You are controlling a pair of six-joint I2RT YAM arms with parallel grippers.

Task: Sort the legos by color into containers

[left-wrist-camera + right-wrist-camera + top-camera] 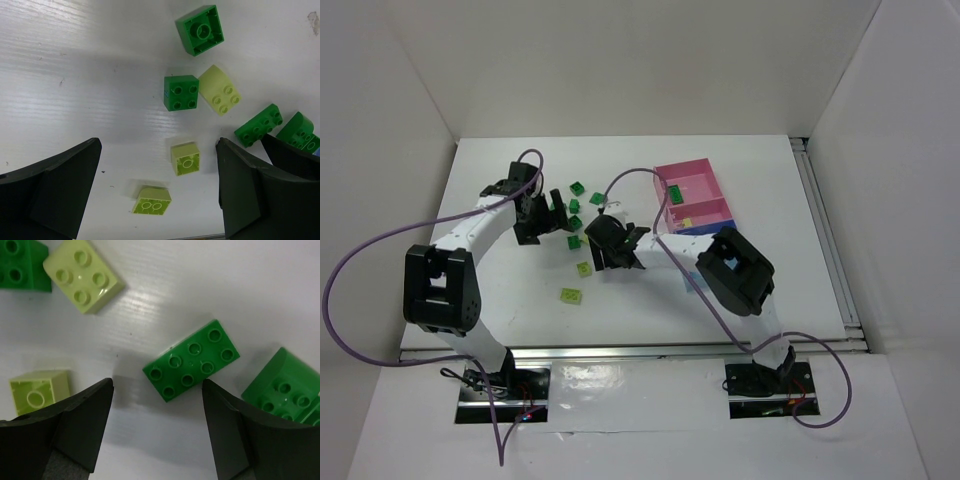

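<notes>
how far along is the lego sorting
Barely started. One green brick sits in the far pink bin, one lime piece in the next pink bin. Nothing gripped: right gripper open over a green eight-stud brick, left gripper open over a lime brick. Several bricks lie loose.

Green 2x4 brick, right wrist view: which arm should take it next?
Right, probably. The right gripper is open, the green 2x4 brick just ahead of its finger gap. The left gripper, also open, frames a lime brick instead; the 2x4 lies off to its side.

Both jaws spread apart; left arm (pixel 470 226), right arm (pixel 676 246) angled inward.
</notes>
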